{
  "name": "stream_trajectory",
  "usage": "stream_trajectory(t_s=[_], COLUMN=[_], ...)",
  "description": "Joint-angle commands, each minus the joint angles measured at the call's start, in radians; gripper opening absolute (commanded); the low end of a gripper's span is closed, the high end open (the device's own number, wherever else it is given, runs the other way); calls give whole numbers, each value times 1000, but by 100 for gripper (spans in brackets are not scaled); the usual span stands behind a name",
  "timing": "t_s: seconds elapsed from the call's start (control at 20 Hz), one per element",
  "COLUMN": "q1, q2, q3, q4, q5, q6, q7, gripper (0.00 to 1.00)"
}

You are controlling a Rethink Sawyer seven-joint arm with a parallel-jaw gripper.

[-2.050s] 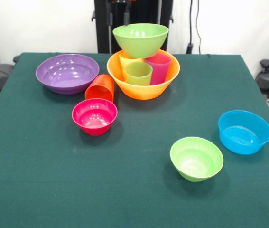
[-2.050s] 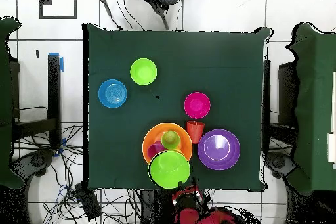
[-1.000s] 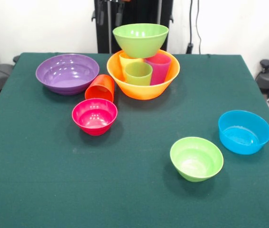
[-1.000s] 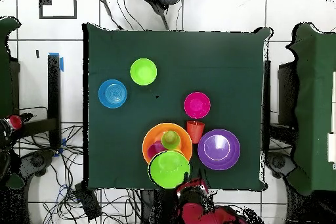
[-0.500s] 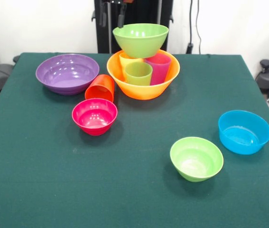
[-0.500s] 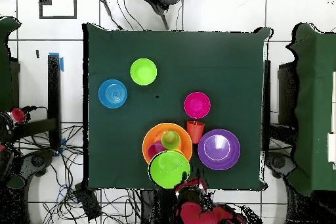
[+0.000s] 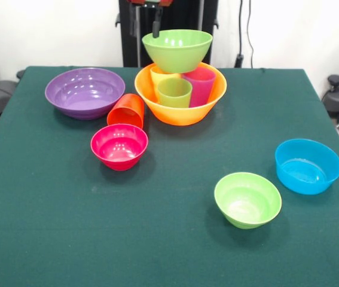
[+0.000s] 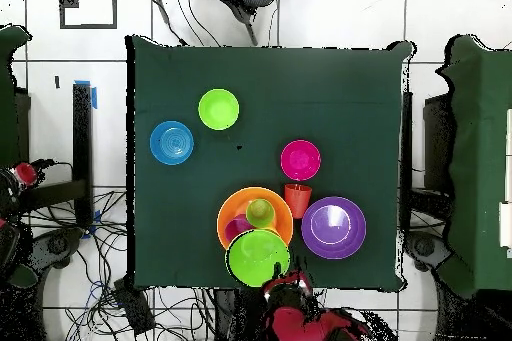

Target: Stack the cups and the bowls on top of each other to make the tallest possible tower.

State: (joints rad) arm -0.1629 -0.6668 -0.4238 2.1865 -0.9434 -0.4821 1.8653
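The tower stands at the table's far side: the large orange bowl [image 7: 181,112] holds the yellow [image 7: 158,74], light green [image 7: 174,92] and magenta [image 7: 200,85] cups upright, and the large light-green bowl [image 7: 177,51] rests on them. It also shows in the overhead view [image 8: 258,257]. The orange-red cup [image 7: 126,110] lies on its side between the purple bowl [image 7: 85,91] and the pink-red bowl [image 7: 119,146]. My gripper [image 7: 145,21] hangs open and empty just behind the tower's top, its tips at the top edge; it also shows in the overhead view [image 8: 285,282].
The small light-green bowl [image 7: 247,200] and the blue bowl [image 7: 308,165] stand apart at the near right of the green table [image 7: 67,227]. The black pedestal [image 7: 181,15] rises behind the tower. Cables lie on the floor around the table.
My gripper's tips have shifted a little sideways at the top edge behind the tower. No bowl or cup has moved.
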Motion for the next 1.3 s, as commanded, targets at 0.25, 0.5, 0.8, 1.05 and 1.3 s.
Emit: stream_trajectory(t_s=[0.25,0.5,0.8,1.05,1.3], q1=[29,42,58,48,57], q2=[139,141,148,162,173], q3=[61,46,32,51,44], q4=[-113,-114,-117,-119,-120], q5=[70,76,82,67,78], q6=[-38,-44,-45,-36,-42], q7=[35,28,30,51,47], gripper=[100,100,100,100,100])
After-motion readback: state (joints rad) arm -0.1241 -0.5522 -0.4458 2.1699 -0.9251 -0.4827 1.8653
